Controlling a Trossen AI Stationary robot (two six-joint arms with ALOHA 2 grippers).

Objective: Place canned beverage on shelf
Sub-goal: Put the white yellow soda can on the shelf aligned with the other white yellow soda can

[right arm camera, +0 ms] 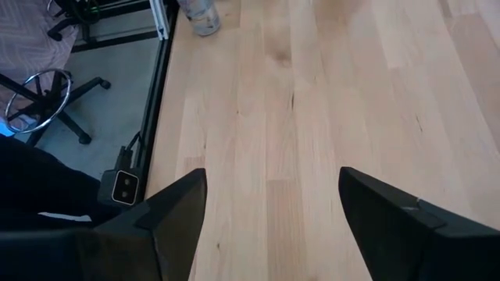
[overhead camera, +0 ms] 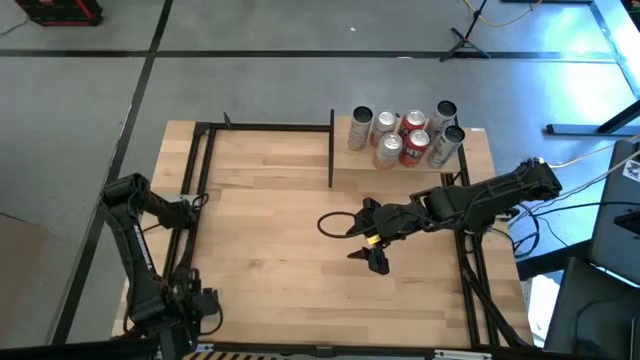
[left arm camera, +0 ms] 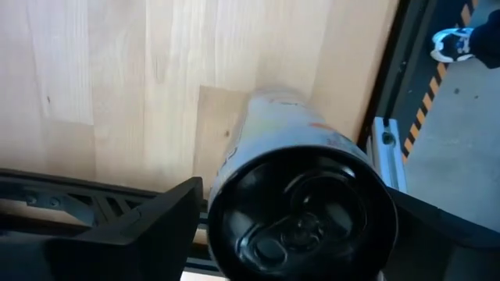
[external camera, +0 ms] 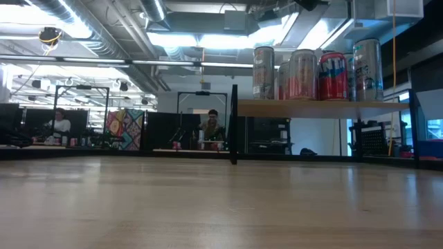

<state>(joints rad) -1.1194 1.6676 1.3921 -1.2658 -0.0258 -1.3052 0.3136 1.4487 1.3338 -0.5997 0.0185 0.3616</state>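
**One more can at the left gripper, seven already on the shelf**

At the table's left edge the left arm is folded low, its left gripper (left arm camera: 301, 234) set around a can (left arm camera: 305, 211); the left wrist view looks straight at the can's dark top with the pull tab, one finger on each side of it, close against its sides; I judge it merely straddled, not yet gripped, as contact on either side is not plainly visible; in the high view this can is hidden beneath the arm.

Across the middle, the tabletop (overhead camera: 270, 230) is bare wood.

Right of centre, the right gripper (overhead camera: 372, 250) hangs over the table with its fingers spread and nothing between them, just in front of the shelf (overhead camera: 345, 170); the shelf fills the far right corner, raised on black posts, and carries seven cans (overhead camera: 405, 137) upright and spread over most of the board, its left half too.

Risks, as judgements: the shelf is well apart from the left arm, so a handover to the right gripper looks likely, and a loose hold on the smooth can could let it slip or drop in the exchange; the right arm stands across the approach, so the arms could clash; a can set too near the cluster could knock its neighbours over.
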